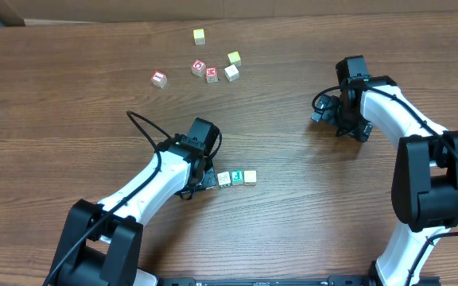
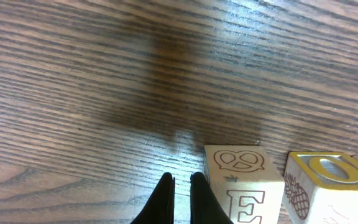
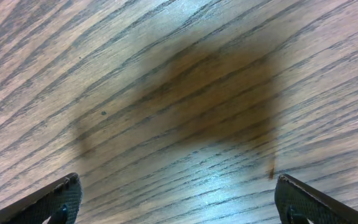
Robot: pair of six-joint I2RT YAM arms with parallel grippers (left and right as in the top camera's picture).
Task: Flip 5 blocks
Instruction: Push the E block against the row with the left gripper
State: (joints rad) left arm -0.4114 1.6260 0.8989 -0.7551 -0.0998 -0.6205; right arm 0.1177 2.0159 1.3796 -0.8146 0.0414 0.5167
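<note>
overall: nine small wooden blocks are seen in two places on the wood-grain table (image 1: 70,135) – three in a row near the left arm, six on the far side.
left gripper (image 1: 206,181) (image 2: 182,182): shut, nothing held; it is lowered to the table just left of the row.
whitish block (image 1: 223,179) (image 2: 242,185): left end of the row, just beside the closed fingers (image 2: 165,198); contact cannot be told. a pretzel drawing and an "e" are seen on it in the left wrist view.
green-faced block (image 1: 237,179): middle of the row, pressed between its neighbours.
yellowish block (image 1: 250,176): right end of the row.
red-faced block (image 1: 159,79): far side of the table, left of the cluster and set apart from it.
second whitish block (image 1: 231,72): right edge of the cluster, just beside the red m cube (image 1: 211,75).
red d cube (image 1: 199,67): touching the red m cube's left side.
right gripper (image 1: 324,108) (image 3: 179,202): jaws spread wide – only bare table is seen between them; it is well apart from every block.
</note>
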